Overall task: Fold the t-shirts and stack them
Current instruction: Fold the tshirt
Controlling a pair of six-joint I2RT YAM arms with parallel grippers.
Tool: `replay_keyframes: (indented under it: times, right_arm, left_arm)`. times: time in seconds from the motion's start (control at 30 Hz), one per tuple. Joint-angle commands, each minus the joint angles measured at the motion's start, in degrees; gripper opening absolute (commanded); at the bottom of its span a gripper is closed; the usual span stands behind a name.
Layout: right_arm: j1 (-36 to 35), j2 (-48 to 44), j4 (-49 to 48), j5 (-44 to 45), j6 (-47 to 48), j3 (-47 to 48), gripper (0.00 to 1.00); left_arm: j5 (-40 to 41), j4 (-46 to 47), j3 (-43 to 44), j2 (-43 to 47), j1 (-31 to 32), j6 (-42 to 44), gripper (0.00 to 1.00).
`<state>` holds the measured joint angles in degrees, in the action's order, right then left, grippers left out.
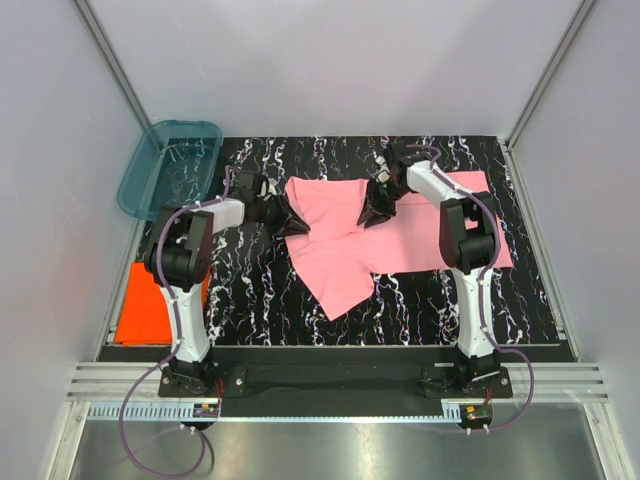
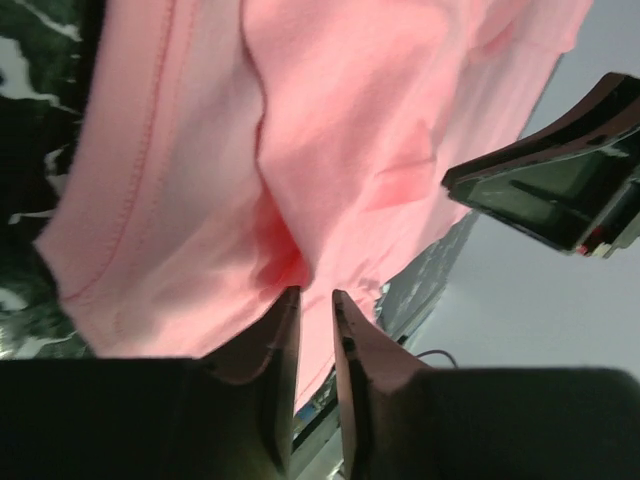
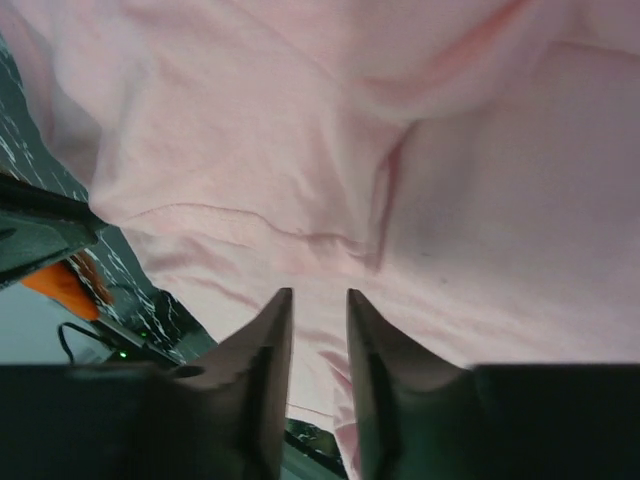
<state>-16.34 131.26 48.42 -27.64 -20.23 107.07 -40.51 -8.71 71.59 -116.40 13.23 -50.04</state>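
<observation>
Overhead, the pink t-shirt [image 1: 400, 240] lies centred on the marbled table [image 1: 250, 290], with the orange-red t-shirt [image 1: 140, 305] at its left edge. In the left wrist view, the left gripper [image 2: 315, 295] is opening over pink cloth. In the right wrist view, the right gripper [image 3: 319, 295] does likewise. Both should close on the cloth, then travel level, keeping the fold taut.

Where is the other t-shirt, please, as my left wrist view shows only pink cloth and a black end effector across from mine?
Observer: The orange-red t-shirt lies flat at the near left corner of the table, beside the left arm, and neither end effector touches it.
Operator: Thank you. What is that other end effector doing?
Observer: The right end effector is opening over the pink t-shirt, near the middle of the cloth, with folds running to its fingertips.
</observation>
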Motion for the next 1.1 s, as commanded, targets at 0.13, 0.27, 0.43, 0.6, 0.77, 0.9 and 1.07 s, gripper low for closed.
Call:
replay_keyframes:
  times: [0.13,0.27,0.43,0.6,0.77,0.9,1.07]
  right_arm:
    - [7.89,-5.49,1.06,2.07,-1.74,4.2,0.51]
    - [8.95,-4.88,0.88,5.4,-2.27,7.45,0.56]
    - [12.29,-2.86,0.44,4.53,-4.46,13.16,0.57]
    - [16.07,-0.83,0.0,2.24,-7.02,16.76,0.58]
    - [19.94,-2.15,-0.17,2.15,-6.06,16.33,0.58]
    - [21.87,-3.29,-0.7,2.5,-5.26,13.18,0.58]
    - [24.16,-3.29,-2.19,3.46,-5.0,10.45,0.58]
  left_arm:
    - [7.98,-11.77,9.6,5.39,-2.5,14.96,0.4]
    - [10.19,-12.21,19.09,-0.64,-3.56,18.83,0.5]
    - [14.84,-13.53,33.75,-9.09,-3.74,25.16,0.61]
    - [15.99,-14.23,43.79,-18.41,-3.74,26.66,0.73]
    - [17.48,-13.53,46.62,-23.17,-3.83,27.63,0.72]
    - [16.08,-13.26,46.45,-24.58,-3.83,25.62,0.7]
    - [16.6,-13.26,43.02,-24.31,-4.0,24.03,0.54]
